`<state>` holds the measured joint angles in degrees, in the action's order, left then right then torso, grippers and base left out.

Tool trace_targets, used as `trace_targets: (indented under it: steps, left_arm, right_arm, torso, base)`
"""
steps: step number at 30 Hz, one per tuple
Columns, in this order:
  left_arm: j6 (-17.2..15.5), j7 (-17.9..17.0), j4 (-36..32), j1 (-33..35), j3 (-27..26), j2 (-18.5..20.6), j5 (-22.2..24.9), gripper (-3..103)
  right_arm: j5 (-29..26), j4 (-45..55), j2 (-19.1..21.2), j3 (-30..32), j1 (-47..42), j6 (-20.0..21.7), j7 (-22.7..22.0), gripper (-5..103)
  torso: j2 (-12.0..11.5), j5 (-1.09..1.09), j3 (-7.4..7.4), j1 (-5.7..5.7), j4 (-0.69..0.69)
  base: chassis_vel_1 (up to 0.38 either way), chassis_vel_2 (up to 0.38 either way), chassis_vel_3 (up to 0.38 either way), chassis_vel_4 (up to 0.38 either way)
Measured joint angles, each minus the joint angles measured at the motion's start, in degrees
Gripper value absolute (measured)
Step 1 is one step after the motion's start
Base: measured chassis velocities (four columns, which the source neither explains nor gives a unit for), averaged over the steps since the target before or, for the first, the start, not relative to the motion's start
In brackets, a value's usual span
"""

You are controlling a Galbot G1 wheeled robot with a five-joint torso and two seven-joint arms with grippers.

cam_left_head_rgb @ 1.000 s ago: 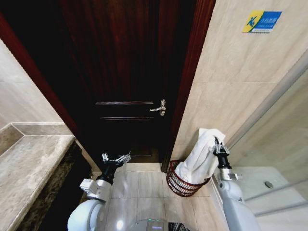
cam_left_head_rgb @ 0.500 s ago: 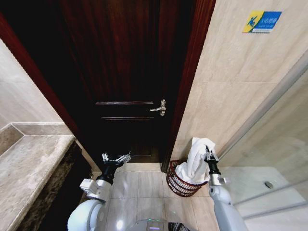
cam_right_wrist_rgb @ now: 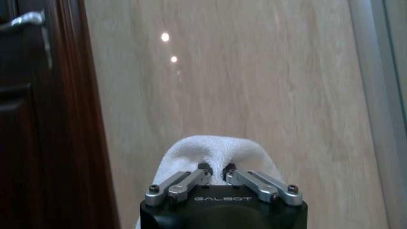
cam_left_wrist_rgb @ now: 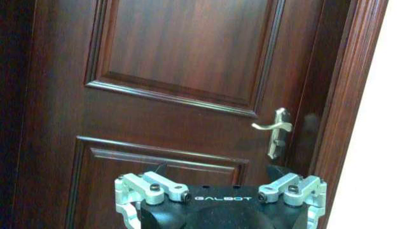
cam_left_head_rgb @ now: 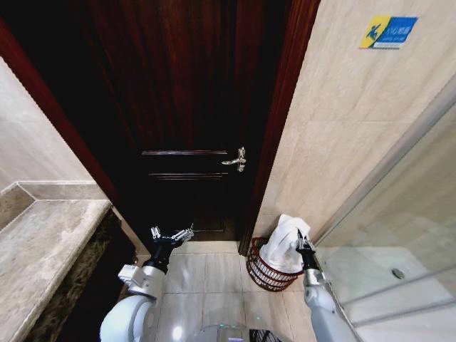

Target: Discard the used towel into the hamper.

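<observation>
White terry cloth, the towel (cam_left_head_rgb: 283,239) is bunched in a tall fold with its lower part already inside the hamper (cam_left_head_rgb: 265,271), a small dark red-brown wire basket on the tiled floor (cam_left_head_rgb: 206,285), tucked into the corner where the door frame (cam_left_head_rgb: 274,142) meets the beige wall (cam_left_head_rgb: 349,128). Its upper part stands above the rim, pinched from the side by the right gripper (cam_left_head_rgb: 300,243); the right wrist view shows the fingers (cam_right_wrist_rgb: 184,183) closed tight on a hump of towel (cam_right_wrist_rgb: 213,150).

From where I stand, the step is the drop itself. I'd judge it best done by bringing the pinch over the middle of the basket and low toward the rim before opening, so the bulk settles inside rather than draping over the wire edge or sliding down against the wall. Terry can snag on fingertips, so a full opening and a straight lift away would help it fall free.

Off to the other side, the left gripper (cam_left_head_rgb: 172,235) hangs idle with its fingers spread, facing the dark wooden door (cam_left_head_rgb: 185,107) below the silver handle (cam_left_head_rgb: 236,159), well apart from the hamper.
</observation>
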<state>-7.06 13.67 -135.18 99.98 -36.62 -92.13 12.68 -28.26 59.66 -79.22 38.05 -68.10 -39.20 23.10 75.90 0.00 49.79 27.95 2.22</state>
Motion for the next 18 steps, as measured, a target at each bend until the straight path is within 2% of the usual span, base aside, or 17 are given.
trace_targets:
  steps: [11,16,18]
  left_arm:
    - [0.00,0.00,0.00,0.01,0.00,0.00,0.00,100]
    - [0.00,0.00,0.00,0.00,0.00,0.01,0.00,100]
    - [0.00,0.00,0.00,-0.01,0.00,0.00,0.00,100]
  right_arm:
    - [2.25,-1.72,-0.98,0.79,-1.01,0.12,-0.10,8]
    - [1.02,-2.68,-0.88,0.85,-1.91,0.05,0.79,8]
    - [-0.04,-3.72,-0.72,1.05,-3.23,0.67,2.57,8]
  torso:
    - [0.01,-0.01,-0.01,-0.02,0.01]
    - [0.00,-0.02,0.00,-0.01,0.00]
    - [0.00,0.02,0.01,0.01,0.02]
  base:
    - [-0.009,0.012,0.009,-0.013]
    - [-0.116,0.128,0.129,-0.132]
    - [-0.170,0.176,0.189,-0.179]
